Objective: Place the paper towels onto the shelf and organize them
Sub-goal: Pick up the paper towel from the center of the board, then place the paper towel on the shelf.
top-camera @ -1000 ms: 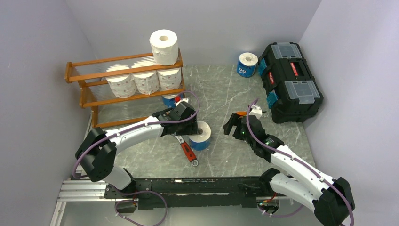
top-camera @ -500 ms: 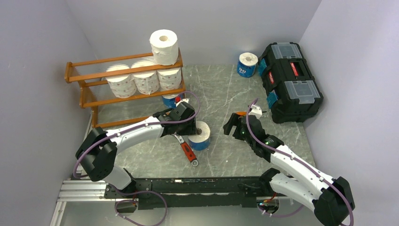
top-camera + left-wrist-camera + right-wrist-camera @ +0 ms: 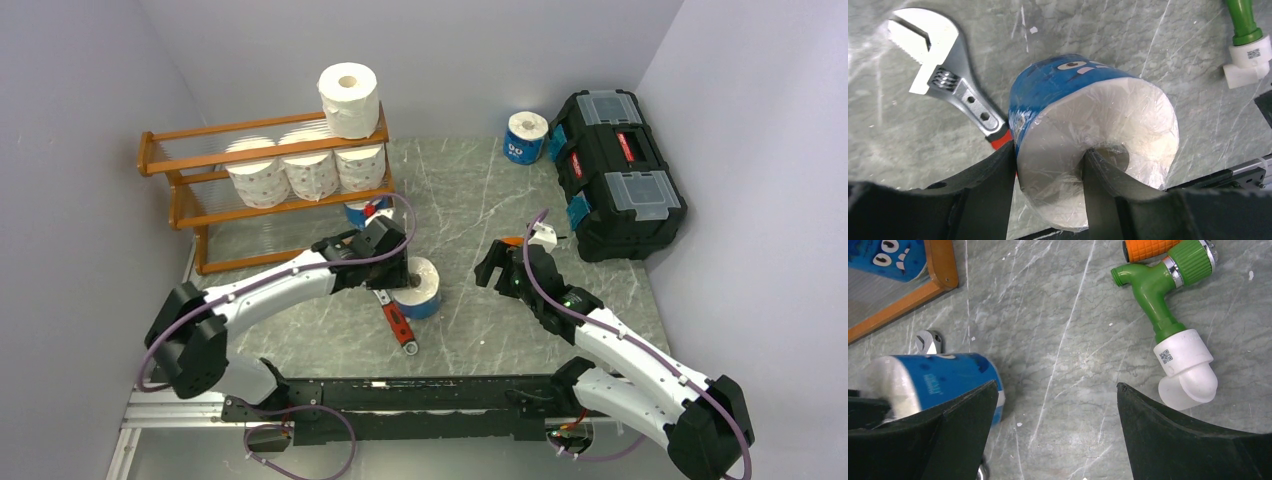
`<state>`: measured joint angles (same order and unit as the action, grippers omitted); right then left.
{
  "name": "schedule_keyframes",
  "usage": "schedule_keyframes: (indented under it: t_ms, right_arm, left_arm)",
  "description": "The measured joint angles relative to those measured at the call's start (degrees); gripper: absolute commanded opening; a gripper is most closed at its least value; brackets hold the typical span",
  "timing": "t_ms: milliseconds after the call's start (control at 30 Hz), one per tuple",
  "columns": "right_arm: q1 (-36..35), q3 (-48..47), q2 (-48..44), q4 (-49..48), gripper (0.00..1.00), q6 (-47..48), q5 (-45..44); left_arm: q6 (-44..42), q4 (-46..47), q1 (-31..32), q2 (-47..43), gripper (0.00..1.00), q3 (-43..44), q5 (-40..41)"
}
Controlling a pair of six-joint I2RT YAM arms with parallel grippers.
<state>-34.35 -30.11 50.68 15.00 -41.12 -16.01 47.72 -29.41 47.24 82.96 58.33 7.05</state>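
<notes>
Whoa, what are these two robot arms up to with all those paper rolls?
They are stocking the wooden shelf, which holds at least four rolls. The left gripper is clamped on a blue-wrapped roll mid-table, one finger inside its core, one outside. The right gripper hangs open and empty nearby. Another blue roll waits by the black toolbox.

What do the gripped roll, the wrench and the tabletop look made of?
Roll: soft white paper under thin glossy plastic film that crinkles and glints.
Wrench: bright bare metal; the red handle is probably rubbery.
Tabletop: grey and veined, either stone or a laminate imitation; cannot tell.
</notes>
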Motion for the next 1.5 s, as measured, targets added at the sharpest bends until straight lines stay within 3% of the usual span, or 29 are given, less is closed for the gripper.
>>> schedule_keyframes:
  t_ms: [300,567,833,1100,1500]
  right_arm:
    - [0.04,0.09,0.02,-0.07,0.90,0.04,0.02]
    - [0.04,0.22,1.57,-0.09,0.90,0.44,0.11]
    - [0.04,0.22,1.84,-0.09,0.90,1.03,0.11]
    - [0.04,1.07,1.84,-0.15,0.90,1.03,0.70]
    - [0.04,1.60,2.10,-0.83,0.90,1.01,2.14]
  left_arm:
    - [4.28,-11.34,-2.08,-12.02,0.00,0.00,7.50]
    - [16.63,-23.10,-16.48,-18.78,0.00,-0.52,11.69]
    - [27.02,-24.55,-26.69,-26.40,0.00,-7.96,12.44]
    - [29.83,-24.44,-32.68,-19.71,0.00,-4.85,12.35]
    - [31.23,-22.21,-34.60,-13.25,0.00,-1.36,11.69]
